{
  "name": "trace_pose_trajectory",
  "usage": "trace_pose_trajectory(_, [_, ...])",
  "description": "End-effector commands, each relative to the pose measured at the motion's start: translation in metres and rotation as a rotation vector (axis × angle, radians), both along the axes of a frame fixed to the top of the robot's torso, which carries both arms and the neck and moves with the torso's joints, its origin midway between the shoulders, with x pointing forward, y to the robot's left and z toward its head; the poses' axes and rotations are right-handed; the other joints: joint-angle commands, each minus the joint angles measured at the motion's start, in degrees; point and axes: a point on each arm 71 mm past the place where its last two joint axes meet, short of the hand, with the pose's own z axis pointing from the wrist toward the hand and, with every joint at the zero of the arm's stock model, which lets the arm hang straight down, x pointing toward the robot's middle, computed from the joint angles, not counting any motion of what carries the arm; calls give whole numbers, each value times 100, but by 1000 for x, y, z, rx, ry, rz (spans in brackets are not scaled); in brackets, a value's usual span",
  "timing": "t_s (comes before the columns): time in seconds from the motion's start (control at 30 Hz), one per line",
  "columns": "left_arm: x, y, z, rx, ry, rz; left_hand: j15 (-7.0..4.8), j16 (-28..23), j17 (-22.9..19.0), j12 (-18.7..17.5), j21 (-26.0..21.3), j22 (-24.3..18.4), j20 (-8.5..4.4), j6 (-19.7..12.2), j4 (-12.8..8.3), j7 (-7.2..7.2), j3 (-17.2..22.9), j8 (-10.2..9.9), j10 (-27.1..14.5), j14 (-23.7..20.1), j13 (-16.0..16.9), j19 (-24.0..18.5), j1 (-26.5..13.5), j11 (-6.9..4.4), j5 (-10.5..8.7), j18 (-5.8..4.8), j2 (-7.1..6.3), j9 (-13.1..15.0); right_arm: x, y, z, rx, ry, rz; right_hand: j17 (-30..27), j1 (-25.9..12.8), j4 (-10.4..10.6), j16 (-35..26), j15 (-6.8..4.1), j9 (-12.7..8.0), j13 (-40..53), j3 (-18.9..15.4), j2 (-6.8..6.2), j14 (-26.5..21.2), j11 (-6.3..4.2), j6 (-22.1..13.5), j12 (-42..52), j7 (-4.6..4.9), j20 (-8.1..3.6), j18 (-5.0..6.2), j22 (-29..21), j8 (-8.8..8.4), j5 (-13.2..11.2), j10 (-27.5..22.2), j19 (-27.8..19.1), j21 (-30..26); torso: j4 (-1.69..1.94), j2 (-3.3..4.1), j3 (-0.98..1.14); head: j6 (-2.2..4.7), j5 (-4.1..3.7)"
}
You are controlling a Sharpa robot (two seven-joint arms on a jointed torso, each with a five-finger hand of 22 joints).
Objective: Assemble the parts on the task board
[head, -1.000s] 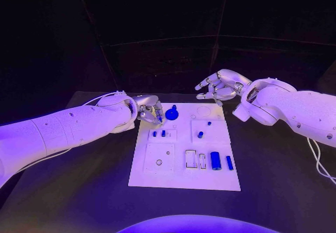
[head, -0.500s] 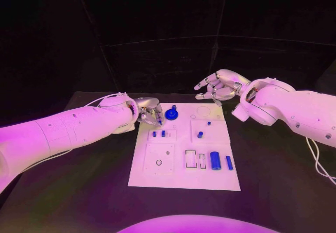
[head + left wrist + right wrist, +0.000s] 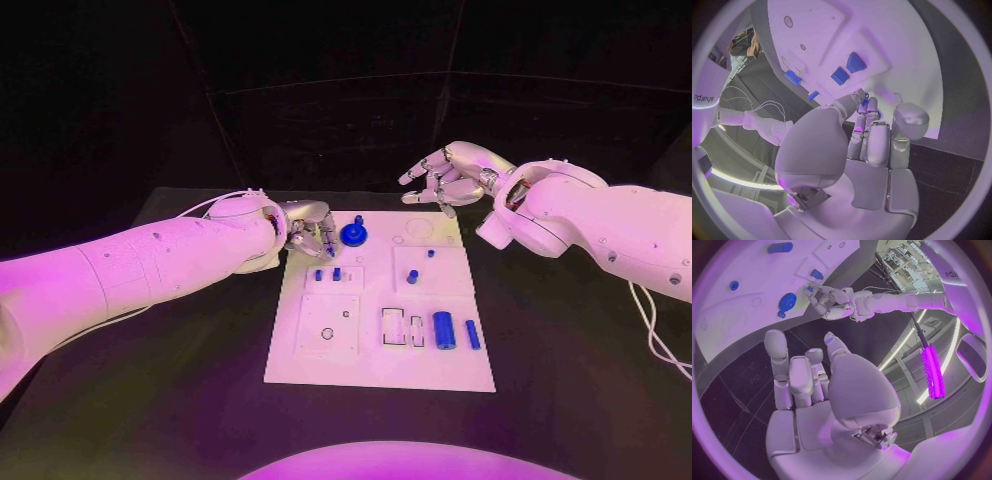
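Left hand (image 3: pixel 306 232) at the task board's (image 3: pixel 378 372) far left corner, fingers bunched over a small blue part (image 3: pixel 863 103) at their tips.

Judging by the pose, the step in hand is seating or picking this small piece beside the round blue knob (image 3: pixel 353 236) near the board's far edge; whether the fingers truly pinch it I cannot tell. The right hand (image 3: pixel 451 176) hovers beyond the far right corner, fingers apart, holding nothing. Two blue cylinders (image 3: pixel 444 331) lie near the right edge and short blue pegs (image 3: pixel 336 274) stand in the plate left of the middle. Next calls for a fine, steady placement without nudging the knob. The table (image 3: pixel 159 390) is black and matte; the room behind is dark, under coloured light.
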Motion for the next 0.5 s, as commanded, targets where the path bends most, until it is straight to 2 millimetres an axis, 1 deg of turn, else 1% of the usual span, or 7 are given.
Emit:
trace_pose_trajectory(0.03, [-1, -2, -2, 18, 18, -13, 10, 21, -5, -26, 17, 4, 14, -4, -27, 12, -13, -20, 23, 138, -6, 14, -60, 10, -18, -44, -18, -8, 0, 1, 2, 12, -10, 10, 6, -25, 36, -6, -33, -3, 3, 3, 49, -4, -6, -32, 23, 4, 11, 45, 6, 32, 39, -25, -11, -16, 0, 0, 0, -9, -4])
trace_pose_trajectory(0.1, [-1, -4, -3, 18, 20, -16, 11, 24, -1, -29, 15, 3, 14, -4, -26, 13, -12, -23, 25, 139, -5, 13, -61, 10, -17, -43, -15, -9, 0, 0, 2, 13, -10, 9, 16, -22, 36, 1, -33, -2, 12, 5, 51, -2, -6, -31, 32, 4, 11, 45, 9, 33, 40, -18, -9, -14, 2, 1, 0, -12, -5])
trace_pose_trajectory(0.27, [-2, -5, -3, 17, 21, -19, 12, 25, 0, -31, 17, 5, 15, 1, -26, 13, -11, -23, 30, 139, -4, 13, -61, 10, -17, -44, -10, -8, 0, 0, 2, 14, -8, 9, 16, -22, 36, 1, -33, -2, 12, 5, 51, -2, -6, -31, 32, 4, 11, 45, 9, 33, 40, -18, -9, -14, -6, 0, 1, -18, -5])
trace_pose_trajectory(0.4, [-2, -6, -4, 16, 21, -20, 11, 23, -10, -33, 20, 11, 16, 27, -30, 7, -12, -21, 59, 137, 3, 13, -61, 4, -17, -44, -1, -6, 0, 1, 2, 13, -6, 10, 16, -22, 36, 1, -33, -2, 12, 5, 51, -2, -6, -31, 32, 4, 11, 45, 9, 33, 40, -18, -9, -14, -2, -3, 4, -12, -7])
trace_pose_trajectory(0.5, [-2, -6, -4, 16, 21, -19, 8, 24, -11, -33, 23, 16, 16, 44, -34, 1, -15, -18, 77, 137, 8, 12, -60, -1, -18, -44, 1, -4, 0, 1, 2, 13, -5, 9, 16, -22, 36, 1, -33, -2, 12, 5, 51, -2, -6, -31, 32, 4, 11, 45, 9, 33, 40, -18, -9, -14, 4, -4, 2, -19, -10])
